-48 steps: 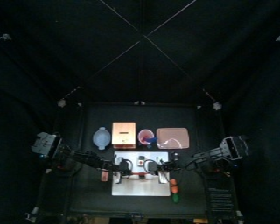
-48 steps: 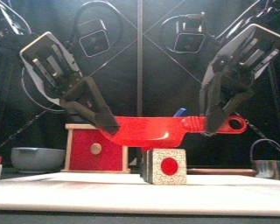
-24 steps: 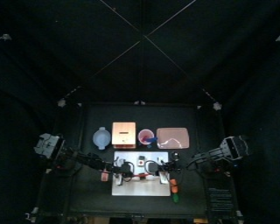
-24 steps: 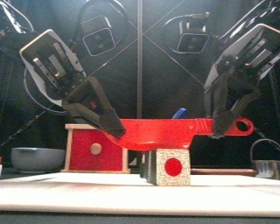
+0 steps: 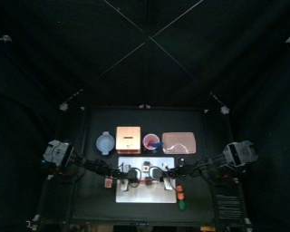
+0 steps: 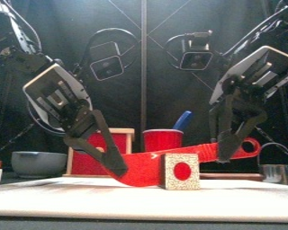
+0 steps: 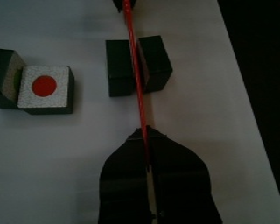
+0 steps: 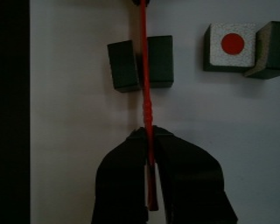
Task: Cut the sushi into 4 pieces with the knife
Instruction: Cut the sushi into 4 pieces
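A red toy knife [image 6: 153, 165] spans both grippers, tilted with its left end lower. My left gripper [image 7: 143, 136] is shut on one end, seen from the front near the board [image 6: 112, 168]. My right gripper [image 8: 149, 136] is shut on the other end, higher up [image 6: 223, 151]. In both wrist views the blade [image 7: 136, 61] crosses the middle of a dark green sushi block [image 8: 160, 63] on the white cutting board [image 5: 145, 189]. A cut piece with a white face and red dot [image 6: 180, 171] lies beside it [image 7: 45, 89], with another dark block [image 7: 3, 75] against it.
Behind the board stand the blue-grey bowl [image 5: 105, 142], the wooden box [image 5: 130, 139] with its red drawer front [image 6: 84, 160], the red cup [image 6: 166, 140] holding a blue knife, and the pink tray [image 5: 180, 142]. A small metal pot [image 6: 274, 171] sits at the right.
The knife came down from level above the dotted piece and now slants, left end lowest. Both grippers dropped with it, the left one farther.
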